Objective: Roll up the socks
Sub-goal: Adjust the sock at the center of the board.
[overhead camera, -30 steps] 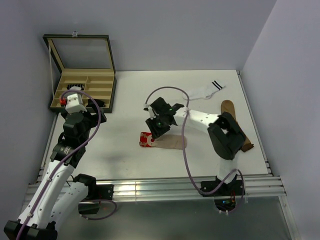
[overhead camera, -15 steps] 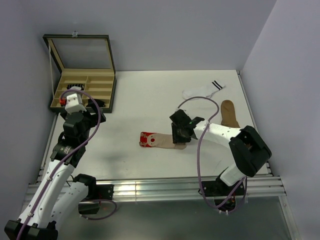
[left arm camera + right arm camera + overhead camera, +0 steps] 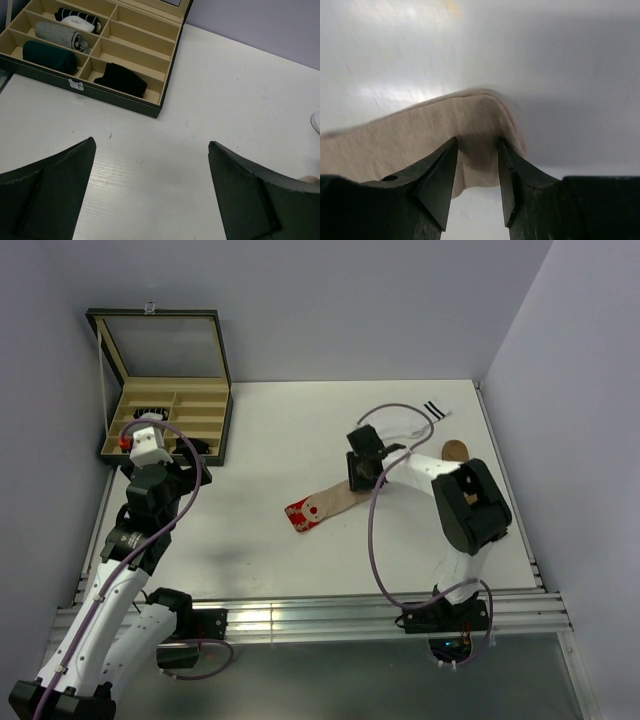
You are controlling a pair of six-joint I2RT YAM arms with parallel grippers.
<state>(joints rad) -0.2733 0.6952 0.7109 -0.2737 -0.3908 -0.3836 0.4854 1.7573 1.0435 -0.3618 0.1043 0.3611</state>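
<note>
While the right tool (image 3: 476,172) is pressing on the toe end of the beige sock (image 3: 410,140) with part-open fingers, the sock is lying stretched from it toward the lower left across the worktop (image 3: 250,440). The left tool (image 3: 150,150) is hanging wide open and empty at far left.

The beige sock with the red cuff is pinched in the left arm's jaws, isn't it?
No, the beige sock with the red cuff is only pressed on by the right arm's jaws. The right wrist view shows them apart on its fabric.
</note>
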